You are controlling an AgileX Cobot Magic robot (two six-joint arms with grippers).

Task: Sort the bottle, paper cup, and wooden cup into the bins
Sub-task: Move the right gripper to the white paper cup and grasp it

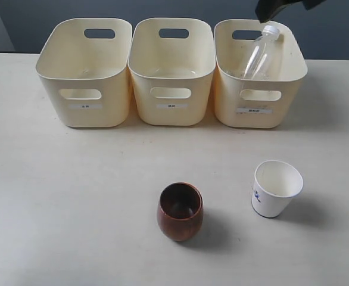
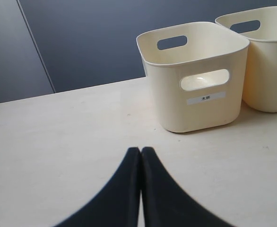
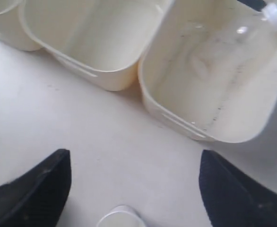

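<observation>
The bottle [image 1: 256, 59] leans inside the right bin [image 1: 228, 104], its base down in the tub and its white cap [image 1: 271, 30] up by the back rim. A dark part of the right arm shows at the top edge of the exterior view, just above the cap; whether it touches the cap is hard to tell from there. In the right wrist view the right gripper [image 3: 134, 156] has its two black fingers [image 3: 39, 194] spread wide with bare table and the paper cup's rim between them, and it hangs over the front of that bin, gripping nothing. The middle bin [image 1: 145, 101] and left bin [image 1: 61, 101] stand in a row with the right one, side by side and nearly touching, each with a small white label [image 1: 171, 106] on its front. The wooden cup [image 1: 180, 211] stands upright on the table [image 1: 73, 196], well in front of the middle bin. The paper cup [image 1: 276, 189] stands to its right, apart from it, mouth up and tilted a little, in front of the right bin. The left gripper [image 2: 140, 151] is well above the table with its fingers pressed together and nothing held, facing the left bin
</observation>
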